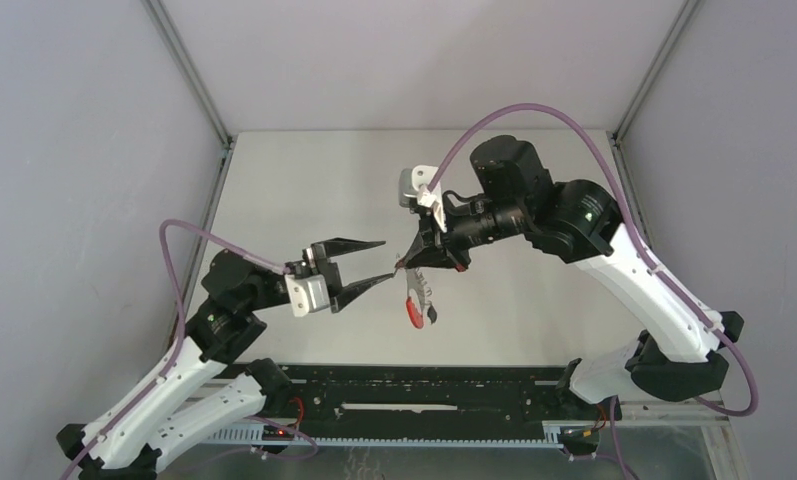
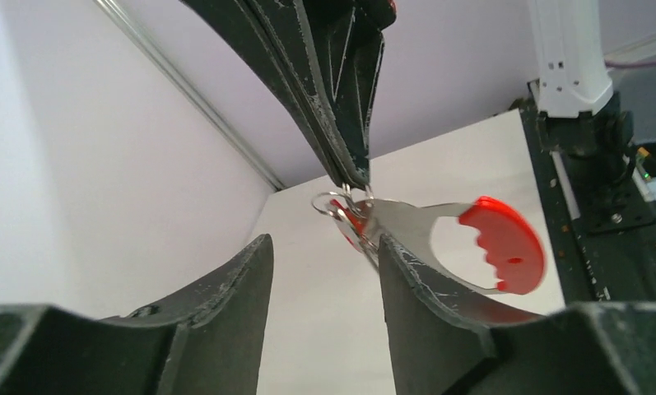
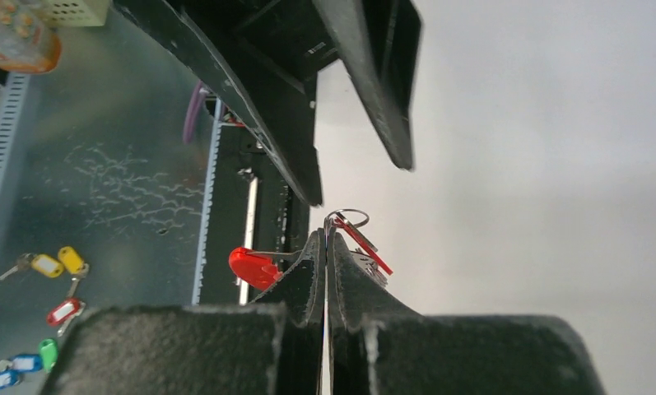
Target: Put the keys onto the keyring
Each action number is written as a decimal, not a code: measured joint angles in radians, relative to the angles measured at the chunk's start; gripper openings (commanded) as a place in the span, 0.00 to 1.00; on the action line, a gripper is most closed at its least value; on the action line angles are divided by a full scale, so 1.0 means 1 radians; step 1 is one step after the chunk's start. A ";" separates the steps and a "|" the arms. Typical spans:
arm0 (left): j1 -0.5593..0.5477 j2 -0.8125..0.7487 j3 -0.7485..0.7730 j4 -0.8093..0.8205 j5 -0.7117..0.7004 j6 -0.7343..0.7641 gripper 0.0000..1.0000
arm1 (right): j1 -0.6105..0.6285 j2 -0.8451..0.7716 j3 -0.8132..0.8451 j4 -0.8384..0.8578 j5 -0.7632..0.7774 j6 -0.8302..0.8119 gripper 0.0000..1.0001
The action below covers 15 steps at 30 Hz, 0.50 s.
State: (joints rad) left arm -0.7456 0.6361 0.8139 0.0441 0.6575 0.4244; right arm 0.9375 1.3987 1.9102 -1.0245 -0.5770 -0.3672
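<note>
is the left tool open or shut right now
Open: the left tool has its fingers apart in the top and wrist views, clamping nothing; the keyring hangs from the right tool.

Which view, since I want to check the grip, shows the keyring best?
Left wrist: the keyring fills mid-frame, silver arc and red arc both clear, hanging from the right gripper. Top external shows it small, hanging below that gripper. Right wrist shows its red end and the small ring at the fingertips; the gripper hides the rest.
</note>
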 measured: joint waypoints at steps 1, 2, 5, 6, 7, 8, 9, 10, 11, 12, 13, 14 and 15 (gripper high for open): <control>0.000 0.010 0.000 -0.006 0.002 0.027 0.59 | 0.000 0.008 0.000 -0.005 -0.012 0.002 0.00; 0.000 0.019 0.002 -0.014 0.005 0.051 0.59 | 0.000 0.018 0.000 -0.010 -0.027 0.003 0.00; 0.000 0.045 0.013 -0.070 0.054 0.133 0.57 | 0.000 0.042 0.000 -0.021 -0.061 0.007 0.00; 0.000 0.050 0.019 -0.100 0.082 0.170 0.56 | 0.000 0.048 0.000 -0.026 -0.069 0.009 0.00; 0.000 0.054 0.025 -0.131 0.106 0.204 0.54 | 0.000 0.054 0.000 -0.030 -0.078 0.010 0.00; 0.000 0.057 0.032 -0.174 0.142 0.252 0.52 | 0.000 0.058 0.000 -0.034 -0.085 0.011 0.00; 0.000 0.056 0.036 -0.195 0.161 0.277 0.51 | 0.000 0.062 0.000 -0.037 -0.092 0.011 0.00; 0.000 0.055 0.039 -0.215 0.176 0.303 0.48 | 0.000 0.064 0.000 -0.039 -0.101 0.012 0.00; 0.000 0.052 0.044 -0.235 0.189 0.329 0.46 | 0.000 0.065 0.000 -0.043 -0.112 0.014 0.00; 0.001 0.051 0.048 -0.248 0.196 0.350 0.44 | 0.001 0.066 0.000 -0.046 -0.118 0.014 0.00; 0.001 0.050 0.051 -0.257 0.203 0.368 0.42 | 0.001 0.066 0.002 -0.050 -0.124 0.015 0.00; 0.001 0.049 0.053 -0.264 0.209 0.383 0.38 | 0.001 0.066 0.002 -0.051 -0.129 0.015 0.00; 0.001 0.049 0.053 -0.266 0.212 0.392 0.34 | 0.001 0.066 0.002 -0.051 -0.134 0.015 0.00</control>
State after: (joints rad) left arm -0.7444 0.6849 0.8669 -0.2222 0.8696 0.8162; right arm 0.9382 1.4643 1.9121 -1.0760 -0.7105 -0.3519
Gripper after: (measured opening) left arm 0.428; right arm 0.006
